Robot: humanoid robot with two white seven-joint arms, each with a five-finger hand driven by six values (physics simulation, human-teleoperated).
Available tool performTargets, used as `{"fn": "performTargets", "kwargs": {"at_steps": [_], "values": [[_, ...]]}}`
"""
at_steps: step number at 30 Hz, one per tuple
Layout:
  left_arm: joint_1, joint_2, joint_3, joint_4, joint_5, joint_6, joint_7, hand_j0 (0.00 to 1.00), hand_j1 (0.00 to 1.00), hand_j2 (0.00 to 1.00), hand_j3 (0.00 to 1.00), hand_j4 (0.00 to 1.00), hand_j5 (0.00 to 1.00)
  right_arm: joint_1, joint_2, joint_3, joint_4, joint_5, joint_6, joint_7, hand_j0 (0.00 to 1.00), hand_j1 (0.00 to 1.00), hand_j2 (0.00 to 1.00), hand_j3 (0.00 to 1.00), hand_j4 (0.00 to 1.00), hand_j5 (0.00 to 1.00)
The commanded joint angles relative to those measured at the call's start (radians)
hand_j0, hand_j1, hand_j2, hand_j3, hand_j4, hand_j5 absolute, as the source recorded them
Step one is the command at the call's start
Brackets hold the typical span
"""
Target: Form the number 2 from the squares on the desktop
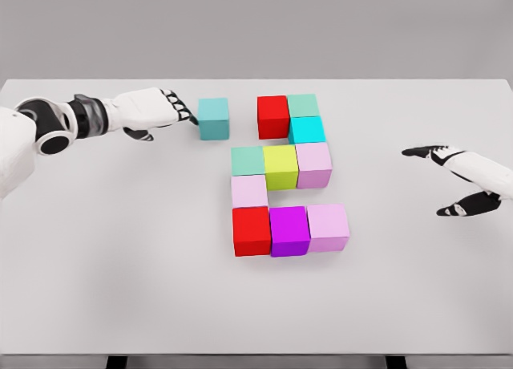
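Since the loose teal cube (213, 118) looks rigid, light and smooth-sided, you should push flat on its left face or pinch opposite faces. It sits on the white desktop (120, 249), apart from the red cube (273, 116) topping the figure. Your left hand (164, 110) reaches in level, fingertips touching the cube, gripping nothing. Your right hand (461, 180) hovers spread, empty.

Head camera, high, facing down over table (96, 265).

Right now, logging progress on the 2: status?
Left hand open against teal cube. Right hand open, idle. Gap remains beside red cube. Path clear.
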Motion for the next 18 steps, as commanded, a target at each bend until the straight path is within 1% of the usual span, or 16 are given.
{"fn": "performTargets", "kwargs": {"at_steps": [1, 2, 4, 11, 12, 15, 16, 18], "values": [[0.000, 0.001, 0.002, -0.017, 0.005, 0.001, 0.000, 0.88, 0.88, 0.88, 0.88, 0.88, 0.88, 0.000, -0.005, -0.011, 0.001, -0.010, 0.002, -0.003, 1.00, 1.00, 1.00, 1.00, 1.00, 1.00], [0.000, -0.001, 0.002, -0.018, 0.005, 0.001, 0.000, 0.88, 0.88, 0.88, 0.88, 0.88, 0.88, 0.006, -0.004, -0.030, 0.008, -0.010, 0.002, -0.003, 1.00, 1.00, 1.00, 1.00, 1.00, 1.00], [0.000, -0.001, 0.002, -0.025, 0.005, 0.001, -0.001, 0.88, 0.88, 0.88, 0.88, 0.88, 0.88, 0.040, -0.001, -0.070, 0.006, -0.011, 0.002, -0.003, 1.00, 1.00, 1.00, 1.00, 1.00, 1.00], [0.000, -0.001, 0.002, -0.026, 0.005, 0.001, -0.001, 0.88, 0.88, 0.88, 0.88, 0.88, 0.88, 0.048, -0.001, -0.073, 0.005, -0.017, 0.002, -0.004, 1.00, 1.00, 1.00, 1.00, 1.00, 1.00], [-0.003, -0.001, 0.003, 0.014, 0.005, 0.001, -0.001, 0.90, 0.90, 0.90, 0.90, 0.90, 0.90, 0.051, 0.010, -0.073, -0.008, -0.106, 0.002, -0.007, 1.00, 1.00, 1.00, 1.00, 1.00, 1.00], [-0.005, -0.001, 0.003, 0.026, 0.003, 0.001, 0.000, 0.90, 0.90, 0.90, 0.90, 0.90, 0.90, 0.049, 0.022, -0.073, -0.008, -0.112, 0.002, -0.007, 1.00, 1.00, 1.00, 1.00, 1.00, 1.00], [-0.009, -0.002, 0.003, 0.041, 0.001, 0.001, 0.000, 0.90, 0.90, 0.90, 0.90, 0.90, 0.90, 0.051, 0.030, -0.073, -0.008, -0.143, 0.002, -0.007, 1.00, 1.00, 1.00, 1.00, 1.00, 1.00], [-0.009, -0.004, 0.003, 0.047, 0.001, 0.001, -0.001, 0.90, 0.90, 0.90, 0.90, 0.90, 0.90, 0.054, 0.035, -0.073, -0.009, -0.152, 0.002, -0.007, 1.00, 1.00, 1.00, 1.00, 1.00, 1.00]]}}
